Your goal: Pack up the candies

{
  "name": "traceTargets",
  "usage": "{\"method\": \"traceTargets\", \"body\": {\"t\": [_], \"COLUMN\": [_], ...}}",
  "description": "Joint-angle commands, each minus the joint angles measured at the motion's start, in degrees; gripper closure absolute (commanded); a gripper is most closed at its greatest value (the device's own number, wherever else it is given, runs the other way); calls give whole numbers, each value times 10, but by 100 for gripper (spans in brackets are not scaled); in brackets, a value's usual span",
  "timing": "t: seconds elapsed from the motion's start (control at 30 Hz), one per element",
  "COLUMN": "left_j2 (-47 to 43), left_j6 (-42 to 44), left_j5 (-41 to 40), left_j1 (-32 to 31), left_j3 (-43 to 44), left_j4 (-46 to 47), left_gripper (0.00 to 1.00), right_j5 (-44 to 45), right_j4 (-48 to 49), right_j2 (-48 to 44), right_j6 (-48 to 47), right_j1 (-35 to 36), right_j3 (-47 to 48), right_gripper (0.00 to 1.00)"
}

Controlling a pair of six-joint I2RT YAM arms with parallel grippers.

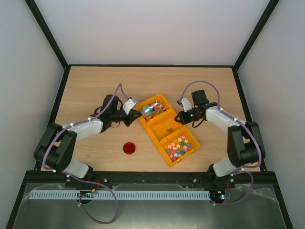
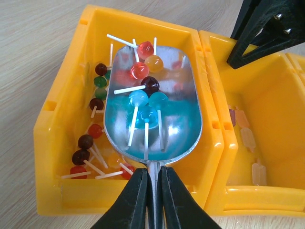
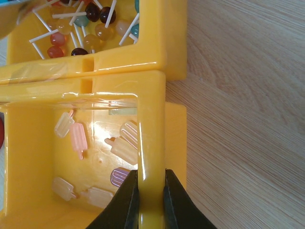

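The candies, tiny mixed pastel sweets, fill the near compartment of a yellow three-part bin. My left gripper is shut on the handle of a metal scoop. It holds the scoop over the far compartment, and the scoop carries several lollipops. In the left wrist view its jaws pinch the thin handle. My right gripper is shut on the bin's right wall at the middle compartment, one finger on each side.
More lollipops lie in the far compartment below the scoop. Several flat ice-lolly-shaped sweets lie in the middle compartment. A red lid lies on the wooden table left of the bin. My right gripper's fingers show beside the scoop.
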Motion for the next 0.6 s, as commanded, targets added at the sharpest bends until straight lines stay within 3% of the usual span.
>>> {"method": "traceTargets", "body": {"t": [0.0,0.57], "left_j2": [-30,-73], "left_j6": [21,40], "left_j5": [19,0], "left_j1": [6,11], "left_j3": [-6,-30], "left_j4": [15,27], "left_gripper": [98,98], "right_j5": [-46,-53], "right_j4": [31,28], "right_j2": [-7,-3], "right_j6": [-1,-6], "right_j1": [-4,-6], "right_j3": [23,31], "right_gripper": [99,99]}}
